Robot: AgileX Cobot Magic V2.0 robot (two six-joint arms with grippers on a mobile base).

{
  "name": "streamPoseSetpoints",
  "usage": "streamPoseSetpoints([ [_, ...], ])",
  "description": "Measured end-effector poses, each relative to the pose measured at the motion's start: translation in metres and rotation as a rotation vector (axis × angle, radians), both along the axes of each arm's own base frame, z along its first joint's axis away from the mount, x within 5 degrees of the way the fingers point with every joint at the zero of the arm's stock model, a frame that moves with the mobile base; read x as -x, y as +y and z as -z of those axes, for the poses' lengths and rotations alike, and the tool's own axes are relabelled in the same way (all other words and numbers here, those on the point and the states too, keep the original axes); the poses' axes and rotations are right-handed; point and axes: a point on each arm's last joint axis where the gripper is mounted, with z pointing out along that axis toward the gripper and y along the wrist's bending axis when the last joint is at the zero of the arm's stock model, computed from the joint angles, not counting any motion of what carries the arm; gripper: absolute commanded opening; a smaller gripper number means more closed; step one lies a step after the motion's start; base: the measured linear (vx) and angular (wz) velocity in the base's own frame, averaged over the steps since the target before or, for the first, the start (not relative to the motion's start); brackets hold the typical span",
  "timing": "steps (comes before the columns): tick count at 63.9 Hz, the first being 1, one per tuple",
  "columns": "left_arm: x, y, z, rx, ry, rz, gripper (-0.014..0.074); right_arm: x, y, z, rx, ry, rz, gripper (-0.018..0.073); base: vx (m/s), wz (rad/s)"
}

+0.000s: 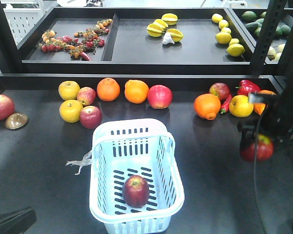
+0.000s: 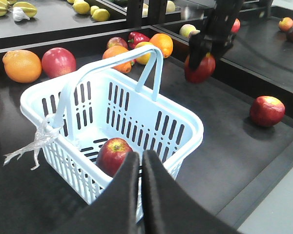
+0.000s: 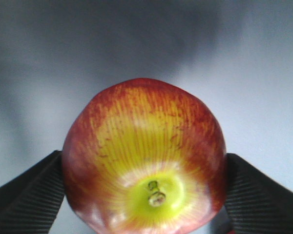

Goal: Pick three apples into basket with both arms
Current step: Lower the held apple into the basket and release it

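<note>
The pale blue basket [image 1: 132, 125] [image 2: 185, 119] stands at the table's front centre with one dark red apple [image 1: 136, 190] [image 2: 112, 155] lying in it. My right gripper [image 1: 256, 142] [image 2: 201, 61] [image 3: 144, 165] hangs above the table to the right of the basket. It is shut on a second red apple [image 1: 257, 148] [image 3: 144, 146], stem end towards the camera. My left gripper [image 2: 140, 161] is shut on nothing, off to the left of the basket. Another red apple [image 2: 267, 110] lies on the table further right.
Along the table's back lie yellow apples [image 1: 69, 90], oranges [image 1: 108, 89], more red apples [image 1: 159, 96] and a red pepper [image 1: 247, 87]. A red apple [image 1: 1, 107] lies far left. Black shelf posts [image 1: 266, 34] and a raised tray shelf [image 1: 136, 66] stand behind.
</note>
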Motion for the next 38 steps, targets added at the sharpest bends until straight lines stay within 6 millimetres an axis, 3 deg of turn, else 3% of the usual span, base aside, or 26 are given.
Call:
streamPoseSetpoints([
  [17, 0.0, 0.0, 0.0, 0.0, 0.0, 0.0, -0.0006, 0.026, 0.026, -0.079, -0.225, -0.134, -0.105, -0.0006, 0.0, 0.0],
  [24, 0.0, 0.0, 0.0, 0.0, 0.0, 0.0, -0.0006, 0.038, 0.045, -0.102, -0.285, -0.199, -0.162, -0.0005, 0.0, 0.0],
  [38, 0.0, 0.0, 0.0, 0.0, 0.0, 0.0, -0.0006, 0.067, 0.11, -0.112, -0.363, -0.185, -0.334, -0.0005, 0.0, 0.0],
])
